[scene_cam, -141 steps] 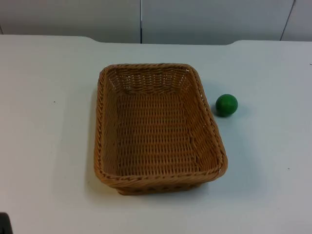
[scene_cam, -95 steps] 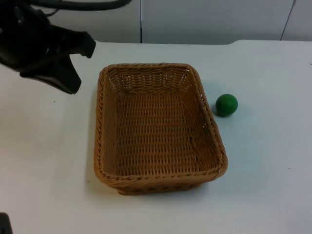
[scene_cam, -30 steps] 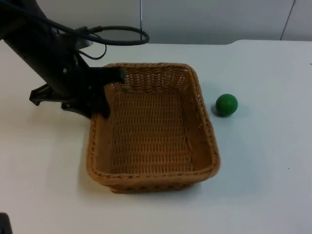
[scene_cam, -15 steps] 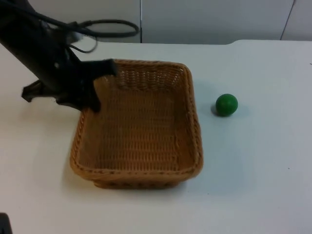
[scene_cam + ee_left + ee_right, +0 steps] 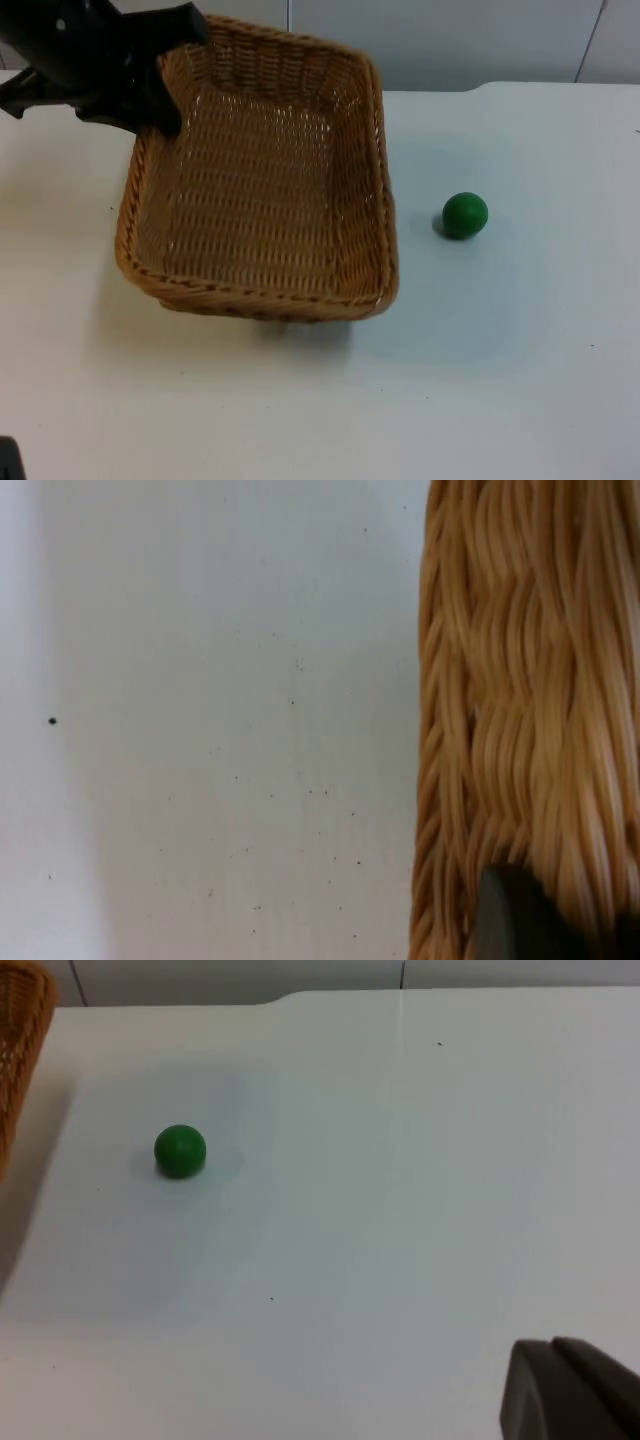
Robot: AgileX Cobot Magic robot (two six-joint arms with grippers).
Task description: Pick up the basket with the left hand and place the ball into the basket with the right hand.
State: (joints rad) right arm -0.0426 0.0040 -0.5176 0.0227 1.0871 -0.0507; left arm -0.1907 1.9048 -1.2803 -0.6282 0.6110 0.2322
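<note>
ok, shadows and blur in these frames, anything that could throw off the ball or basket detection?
Top view: basket casts a soft shadow on the table beneath its near edge; ball crisp, small shadow. Left wrist view: weave soft, very close. Right wrist view: ball sharp, faint shadow.

Green ball point(image 5: 180, 1150) sitting on white table point(image 5: 420, 1190), soft shadow around it. Woven wicker basket point(image 5: 20, 1060) edge pokes in well apart from ball, tan weave, casting shadow on table below it. Grey partition wall point(image 5: 230, 978) runs along far edge of table, with vertical seams. Few tiny dark specks on table surface. Black fingertip point(image 5: 570, 1390) of right gripper sits close to camera, far from ball, nothing held that I can see.
</note>
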